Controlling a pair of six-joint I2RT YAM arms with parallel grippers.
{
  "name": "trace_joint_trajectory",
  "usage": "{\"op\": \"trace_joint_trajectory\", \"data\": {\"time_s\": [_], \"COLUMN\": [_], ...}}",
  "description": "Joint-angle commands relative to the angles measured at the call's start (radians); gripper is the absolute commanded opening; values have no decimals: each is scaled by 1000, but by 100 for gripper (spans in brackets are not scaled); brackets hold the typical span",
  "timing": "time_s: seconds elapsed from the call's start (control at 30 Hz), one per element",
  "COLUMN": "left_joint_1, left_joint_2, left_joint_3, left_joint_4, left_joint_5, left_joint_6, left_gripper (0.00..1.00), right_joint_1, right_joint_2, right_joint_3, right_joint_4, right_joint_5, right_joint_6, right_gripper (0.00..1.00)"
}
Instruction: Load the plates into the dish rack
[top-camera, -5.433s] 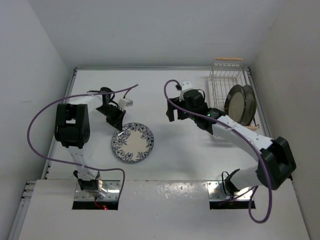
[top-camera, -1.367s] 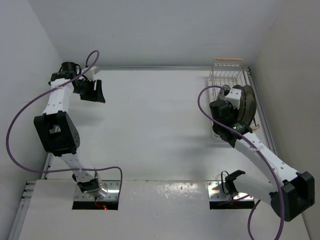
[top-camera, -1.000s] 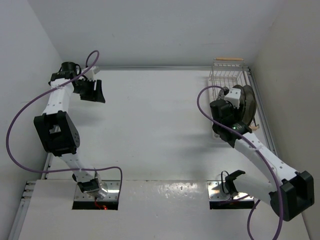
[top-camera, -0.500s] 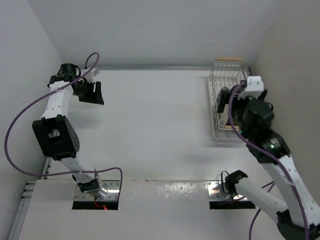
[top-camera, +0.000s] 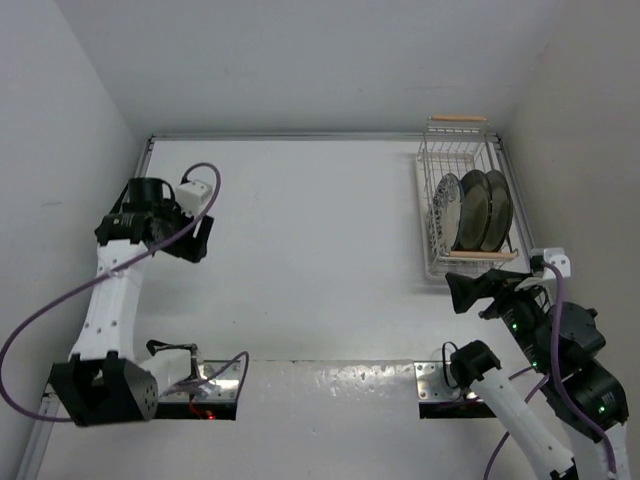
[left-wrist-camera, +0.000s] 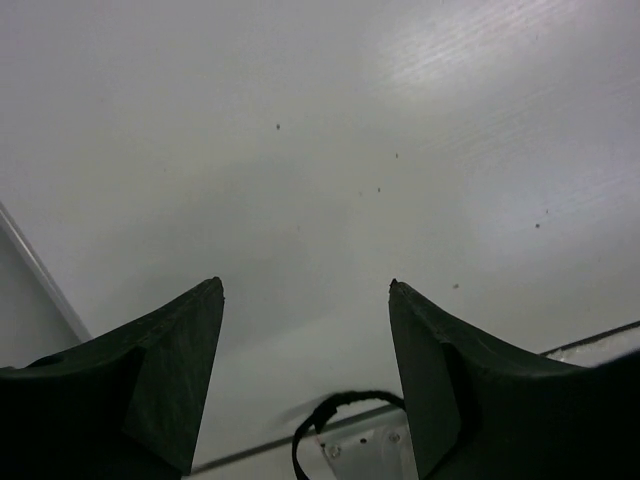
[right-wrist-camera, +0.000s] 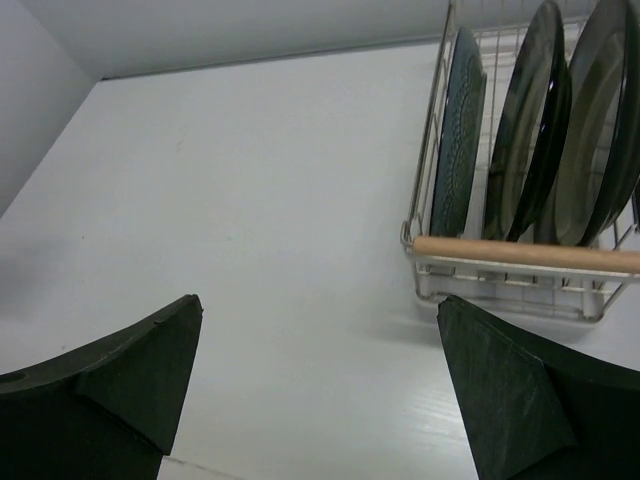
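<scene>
The dish rack (top-camera: 432, 165), a rectangular basket of thin white wire, sits at the far right corner of the table (top-camera: 320, 220), which is a flat, matte white surface. A round bar of light wood closes each short end of the rack: the far bar (top-camera: 458, 119) and the near bar (right-wrist-camera: 520, 255). All three plates are in the rack, standing on edge side by side in the half nearer the arms, just behind the near bar. The patterned plate (top-camera: 445, 212) stands leftmost, round and white with blue floral decoration. The middle plate (top-camera: 470, 208) and the right-hand plate (top-camera: 495, 207) are round and glossy with dark rims, and reflections show on their faces in the right wrist view. The plates are closely spaced, and contact between them cannot be confirmed. The right gripper (top-camera: 456, 293) hangs near the table's front edge, just short of the rack's near end, pointing left. Its two dark, wedge-shaped fingers are spread wide with nothing between them. The left gripper (left-wrist-camera: 305, 285) is over the left side of the table, well apart from the rack. Its black, tapered fingers stand moderately apart and grip nothing, with only bare tabletop below. A purple cable (top-camera: 40, 318) loops along the left arm.
</scene>
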Motion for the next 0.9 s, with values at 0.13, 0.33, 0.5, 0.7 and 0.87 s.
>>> {"op": "trace_joint_trajectory", "data": {"time_s": [0.13, 0.33, 0.5, 0.7, 0.87], "left_joint_1": [3, 3, 3, 23, 33], "left_joint_2": [-282, -406, -427, -427, -416], "left_joint_3": [-174, -296, -296, -296, -296], "left_joint_4": [-182, -201, -201, -201, -201], "left_joint_5": [-212, -316, -329, -320, -320], "left_joint_6": [115, 115, 65, 64, 64], "left_gripper": [77, 78, 75, 75, 75], "right_joint_1": [-2, -1, -1, -2, -2], "right_joint_2": [-53, -149, -230, -325, -360], "right_joint_3": [-7, -51, -91, -45, 13], "right_joint_4": [-162, -183, -289, -448, -531], "right_joint_5": [-67, -60, -43, 0, 16], "right_joint_6": [94, 165, 202, 255, 269], "right_gripper": [100, 100, 100, 100, 100]}}
